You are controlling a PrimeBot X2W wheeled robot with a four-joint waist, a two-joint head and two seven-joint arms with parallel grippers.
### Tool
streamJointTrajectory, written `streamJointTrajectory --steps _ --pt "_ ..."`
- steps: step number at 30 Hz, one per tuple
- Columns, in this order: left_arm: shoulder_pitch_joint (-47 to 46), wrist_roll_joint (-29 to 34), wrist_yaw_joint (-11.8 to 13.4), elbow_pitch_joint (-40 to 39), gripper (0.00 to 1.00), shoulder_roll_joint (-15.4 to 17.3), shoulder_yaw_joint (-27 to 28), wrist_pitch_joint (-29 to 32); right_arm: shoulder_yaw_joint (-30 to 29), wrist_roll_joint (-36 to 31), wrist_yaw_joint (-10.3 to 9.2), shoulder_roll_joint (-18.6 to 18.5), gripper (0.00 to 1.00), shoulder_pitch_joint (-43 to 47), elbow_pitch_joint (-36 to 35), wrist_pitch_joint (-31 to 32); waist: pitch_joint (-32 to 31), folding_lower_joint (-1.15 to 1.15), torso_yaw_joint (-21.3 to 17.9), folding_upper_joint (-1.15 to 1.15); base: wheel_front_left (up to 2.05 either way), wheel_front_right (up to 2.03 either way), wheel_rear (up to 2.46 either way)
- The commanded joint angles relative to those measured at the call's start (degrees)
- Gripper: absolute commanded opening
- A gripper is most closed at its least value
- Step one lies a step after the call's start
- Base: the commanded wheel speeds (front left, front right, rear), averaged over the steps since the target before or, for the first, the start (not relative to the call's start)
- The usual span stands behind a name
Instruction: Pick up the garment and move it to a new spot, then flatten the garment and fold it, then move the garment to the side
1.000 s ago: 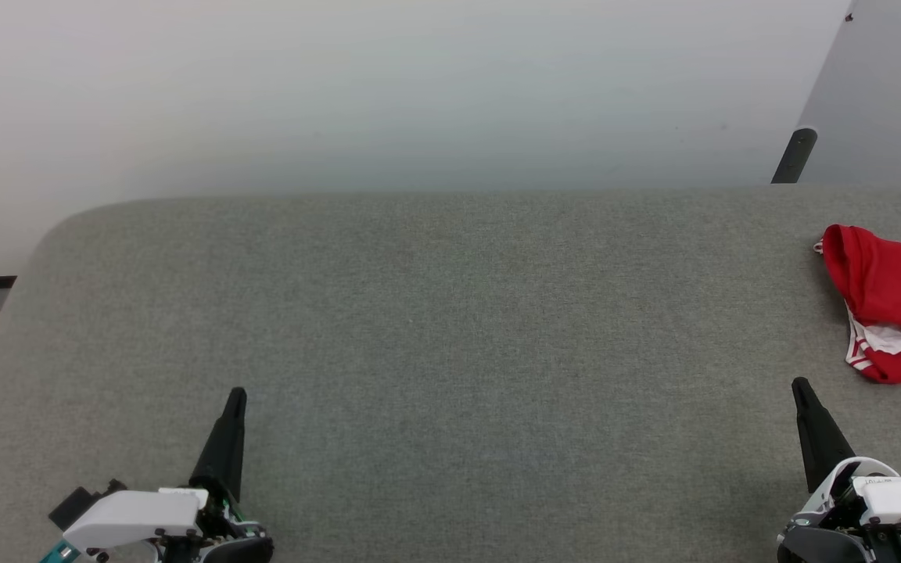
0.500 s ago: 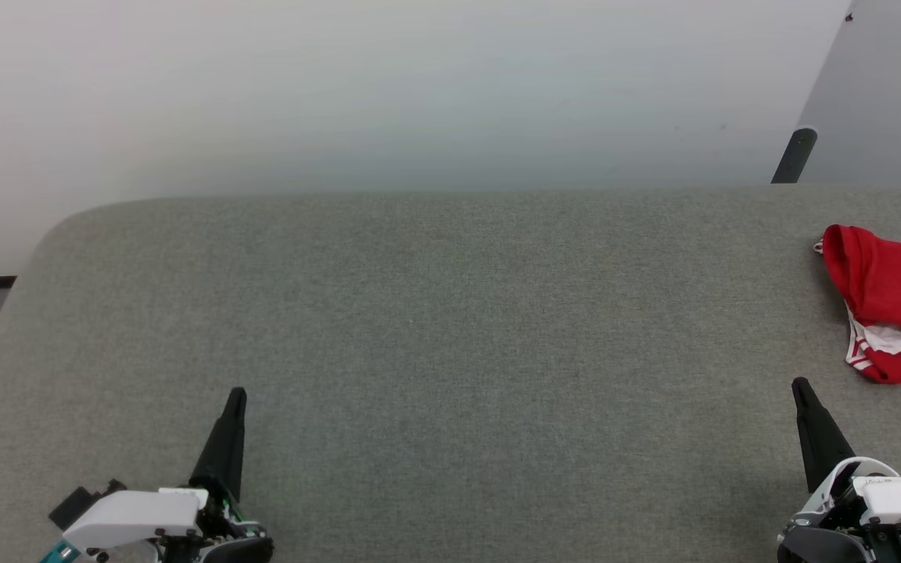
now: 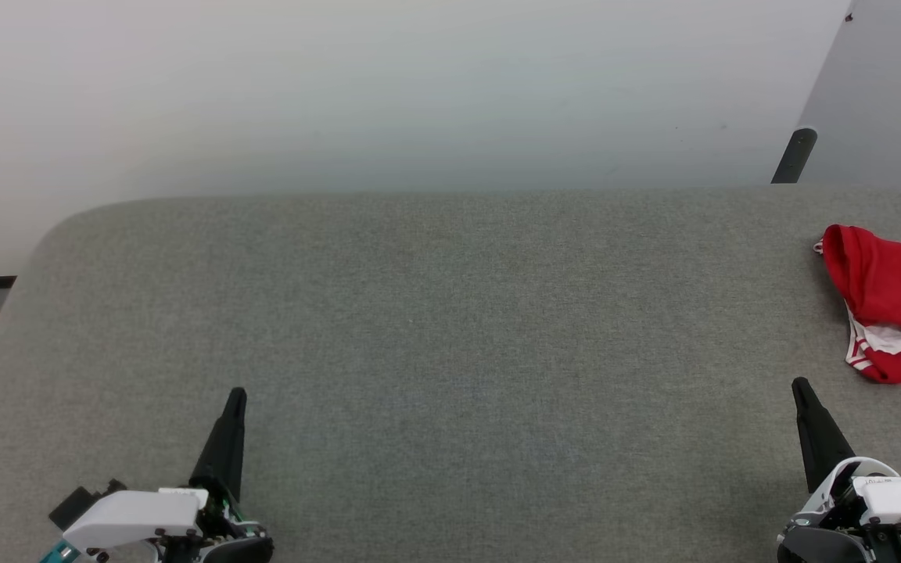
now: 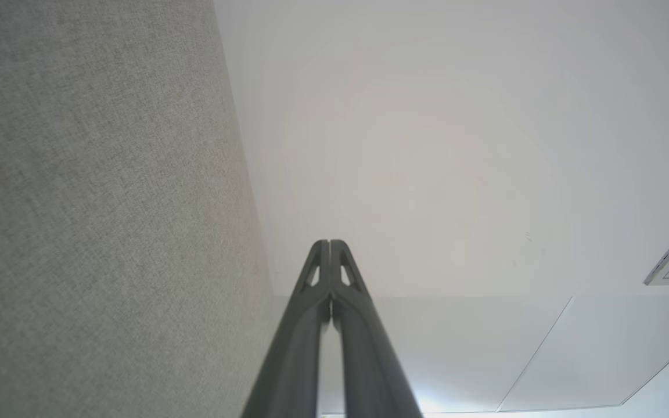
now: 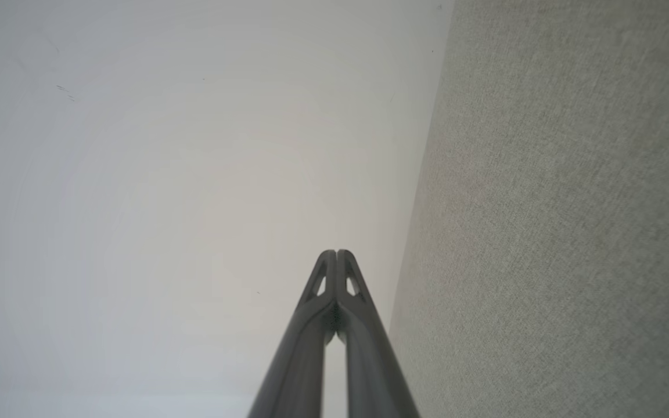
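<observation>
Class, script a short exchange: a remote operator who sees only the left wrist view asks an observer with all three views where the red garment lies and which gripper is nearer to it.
Operator: I see the left gripper shut, beside a grey fabric surface. Where is the garment?
Observer: In the head view the garment lies folded at the surface's far right, cut off by the picture's edge.
Operator: Which gripper is nearer to it?
Observer: The right gripper. It is shut and holds nothing. In the head view its tip sits below and left of the garment, with bare surface between them.
</observation>
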Motion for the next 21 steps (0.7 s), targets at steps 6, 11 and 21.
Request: streamJointTrajectory --steps 6,11,21 --pt "-0.51 -0.20 -0.17 0.04 0.00 0.01 0.10 0.18 0.01 0.23 0.02 0.12 0.00 -0.21 0.01 0.12 0.00 0.00 0.00 0.00 0.00 0.00 0.00" --pt "-0.51 -0.20 -0.17 0.04 0.00 0.01 0.10 0.18 0.01 0.23 0.02 0.12 0.00 -0.20 0.01 0.11 0.00 0.00 0.00 0.00 0.00 0.00 0.00" --pt "-0.51 -0.19 -0.17 0.04 0.00 0.01 0.11 0.18 0.02 0.24 0.02 0.13 0.00 -0.20 0.01 0.11 0.00 0.00 0.00 0.00 0.00 0.00 0.00"
